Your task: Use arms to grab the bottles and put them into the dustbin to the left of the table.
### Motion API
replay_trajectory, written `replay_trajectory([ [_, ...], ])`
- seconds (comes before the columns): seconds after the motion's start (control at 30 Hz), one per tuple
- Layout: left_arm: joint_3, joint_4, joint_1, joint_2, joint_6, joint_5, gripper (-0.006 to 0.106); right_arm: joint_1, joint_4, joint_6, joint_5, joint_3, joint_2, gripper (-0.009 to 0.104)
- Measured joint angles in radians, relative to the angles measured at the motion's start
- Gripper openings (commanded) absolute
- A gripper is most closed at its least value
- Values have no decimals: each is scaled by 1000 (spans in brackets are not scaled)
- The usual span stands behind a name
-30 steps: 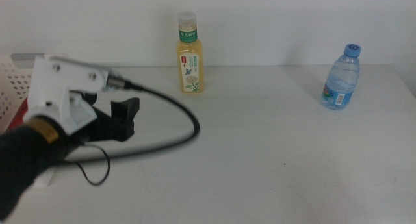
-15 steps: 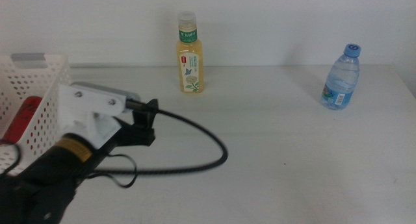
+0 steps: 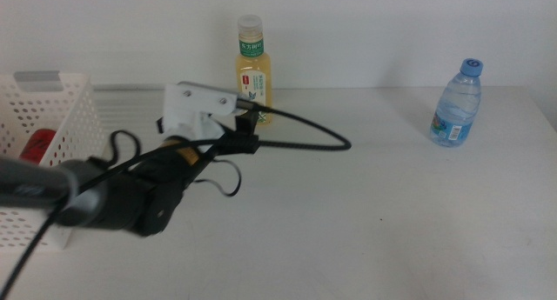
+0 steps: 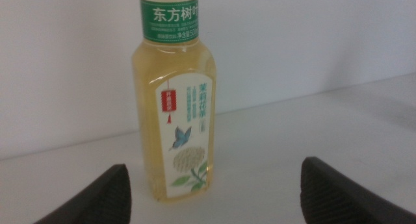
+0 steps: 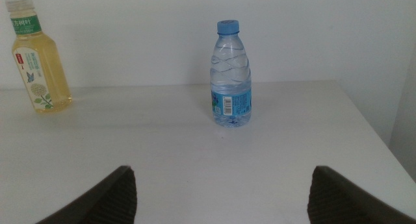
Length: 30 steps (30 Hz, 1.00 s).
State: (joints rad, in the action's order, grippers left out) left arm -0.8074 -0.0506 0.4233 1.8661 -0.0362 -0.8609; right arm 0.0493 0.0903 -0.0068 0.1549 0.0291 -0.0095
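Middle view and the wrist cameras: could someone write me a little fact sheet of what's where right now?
left gripper: open, close to the yellow-drink bottle with white cap and green label, not gripping it
right gripper: open, facing the small clear water bottle with blue cap
yellow-drink bottle: upright, at the back of the white table
water bottle: upright, far right
white perforated plastic basket: left edge, something red inside

White table (image 3: 365, 213), yellow-drink bottle (image 3: 252, 78), water bottle (image 3: 456, 104), white basket (image 3: 52, 126)
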Motion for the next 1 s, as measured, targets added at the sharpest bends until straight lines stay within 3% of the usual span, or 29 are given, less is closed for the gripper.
replay_trajectory([
  [0.13,-105,-28,0,88,-1,38,90,0,0,0,0,0,0,71],
  [1.0,-620,-173,-17,430,118,229,89,0,0,0,0,0,0,71],
])
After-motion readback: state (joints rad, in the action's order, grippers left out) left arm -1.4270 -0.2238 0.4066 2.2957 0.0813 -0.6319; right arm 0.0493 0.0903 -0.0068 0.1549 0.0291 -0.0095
